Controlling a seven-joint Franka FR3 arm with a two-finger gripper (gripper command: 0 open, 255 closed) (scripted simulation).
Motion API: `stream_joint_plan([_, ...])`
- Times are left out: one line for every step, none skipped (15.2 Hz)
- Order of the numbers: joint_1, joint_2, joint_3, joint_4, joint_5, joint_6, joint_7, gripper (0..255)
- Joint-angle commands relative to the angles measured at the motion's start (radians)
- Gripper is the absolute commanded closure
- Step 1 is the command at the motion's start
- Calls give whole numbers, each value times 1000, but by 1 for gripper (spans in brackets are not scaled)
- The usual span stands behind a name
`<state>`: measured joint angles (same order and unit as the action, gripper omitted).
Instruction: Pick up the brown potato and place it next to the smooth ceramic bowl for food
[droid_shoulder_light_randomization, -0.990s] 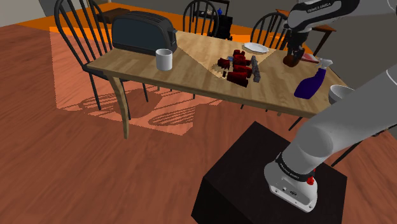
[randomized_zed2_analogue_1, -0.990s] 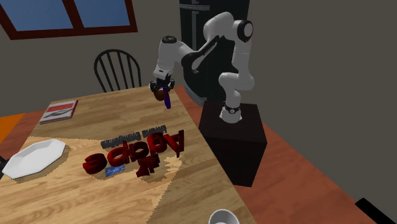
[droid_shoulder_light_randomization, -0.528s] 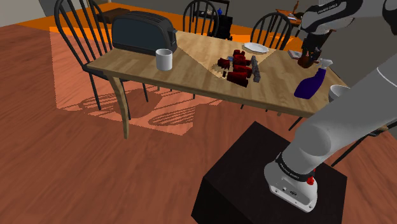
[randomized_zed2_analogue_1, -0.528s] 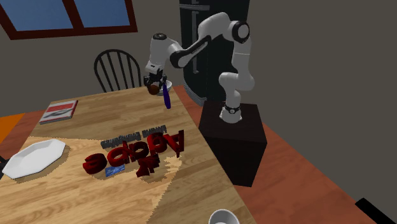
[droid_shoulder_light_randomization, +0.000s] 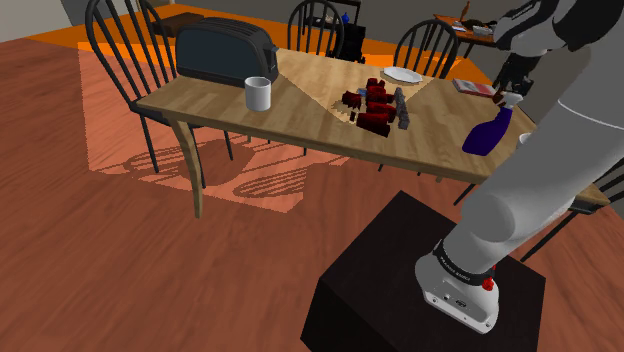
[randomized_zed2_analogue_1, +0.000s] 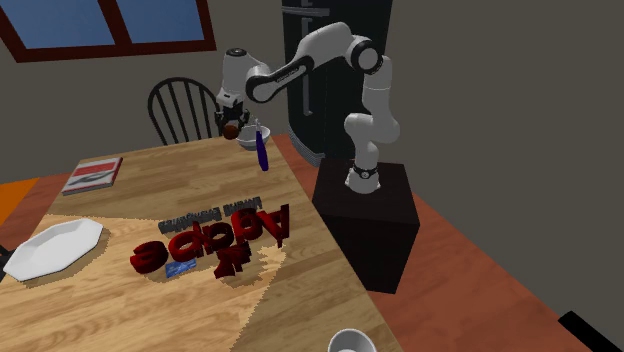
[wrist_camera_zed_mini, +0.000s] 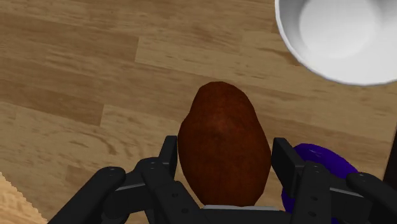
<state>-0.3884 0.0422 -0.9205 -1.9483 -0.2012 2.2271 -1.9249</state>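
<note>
A white robot arm's black end effector (randomized_zed2_analogue_1: 231, 122) grips a brown potato (wrist_camera_zed_mini: 221, 149) above a wooden surface (randomized_zed2_analogue_1: 200, 190). Its two fingers (wrist_camera_zed_mini: 168, 154) are closed against the potato's sides, and the potato juts out lengthwise beyond them. It hangs over the corner of the surface nearest the arm's black stand (randomized_zed2_analogue_1: 370, 220), close to a white bowl (wrist_camera_zed_mini: 340, 35) and a purple spray bottle (randomized_zed2_analogue_1: 261, 150) standing at that corner. From the hand's camera, the bowl lies past the potato's tip and off to one side, not touching it, while the bottle shows behind one finger. Farther along the surface sit red block letters (randomized_zed2_analogue_1: 215, 240), a white plate (randomized_zed2_analogue_1: 50, 250) and a book (randomized_zed2_analogue_1: 92, 174). A dark toaster (droid_shoulder_light_randomization: 225, 50) and a white mug (droid_shoulder_light_randomization: 259, 93) occupy the opposite end.
</note>
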Motion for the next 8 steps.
stream_joint_plan([-54, 87, -28, 58, 115, 12, -129, 255])
stream_joint_plan([-61, 90, -21, 48, 117, 25, -129, 255])
stream_joint_plan([-65, 95, -18, 39, 121, 38, -130, 255])
stream_joint_plan([-67, 101, -16, 29, 126, 51, -132, 255])
stream_joint_plan([-70, 106, -15, 20, 131, 64, -134, 255])
stream_joint_plan([-72, 112, -13, 12, 136, 76, -136, 255])
stream_joint_plan([-74, 119, -12, 3, 142, 89, -138, 255])
stream_joint_plan([-77, 125, -10, -5, 148, 102, -140, 255])
